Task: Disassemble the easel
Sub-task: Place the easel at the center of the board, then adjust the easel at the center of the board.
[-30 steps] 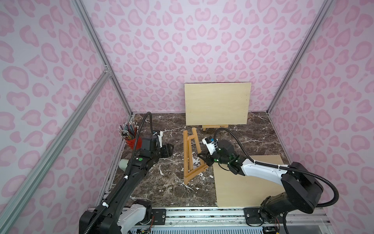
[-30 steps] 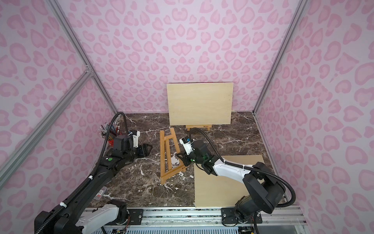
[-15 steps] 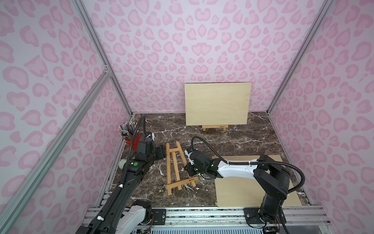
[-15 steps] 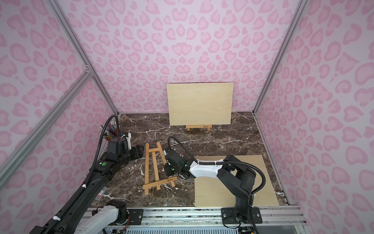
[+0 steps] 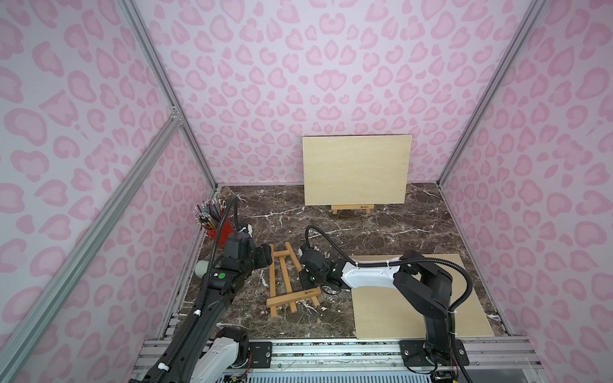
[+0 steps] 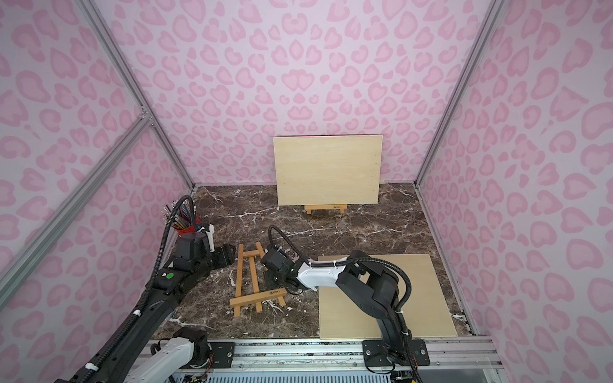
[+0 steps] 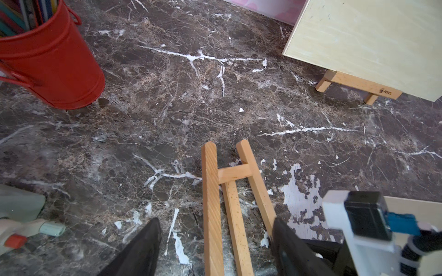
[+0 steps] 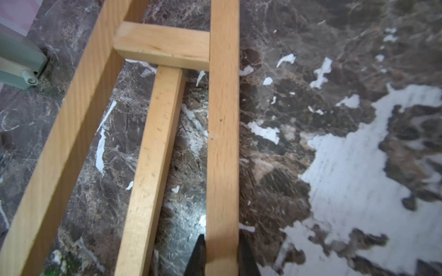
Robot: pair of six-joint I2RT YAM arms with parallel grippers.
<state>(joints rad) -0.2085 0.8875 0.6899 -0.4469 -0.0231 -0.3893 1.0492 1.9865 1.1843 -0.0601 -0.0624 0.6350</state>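
From my station I see the small light-wood tabletop easel (image 5: 286, 282) lying down on the dark brown, white-veined marble tabletop (image 5: 365, 238), left of centre and toward the front, between the two arms. In both top views the easel (image 6: 254, 285) has its wide ledge bar toward the robot's base and its narrow top end pointing at the back wall. The right gripper (image 8: 222, 253) is down at the side rail nearest its own arm, about halfway along. In the right wrist view its black fingertips (image 8: 198, 258) sit one on each face of that rail, pinching it with no gap. The left gripper (image 5: 266, 258) is at the top end of the easel on the opposite side. In the left wrist view its two dark fingers (image 7: 146, 248) stand spread wide with all three rails running between them. One finger is clear of the wood, while the other overlaps the outer rail and I cannot tell whether it touches. Behind the left gripper, at the table's left edge, stands a red metal bucket (image 5: 224, 228) full of coloured pencils. A pale rectangular plywood board (image 5: 374, 315) lies flat on the right front of the table, under the right arm. At the back wall an upright plywood panel (image 5: 356, 170) rests on a second small wooden easel (image 5: 352, 209), well apart from the first.
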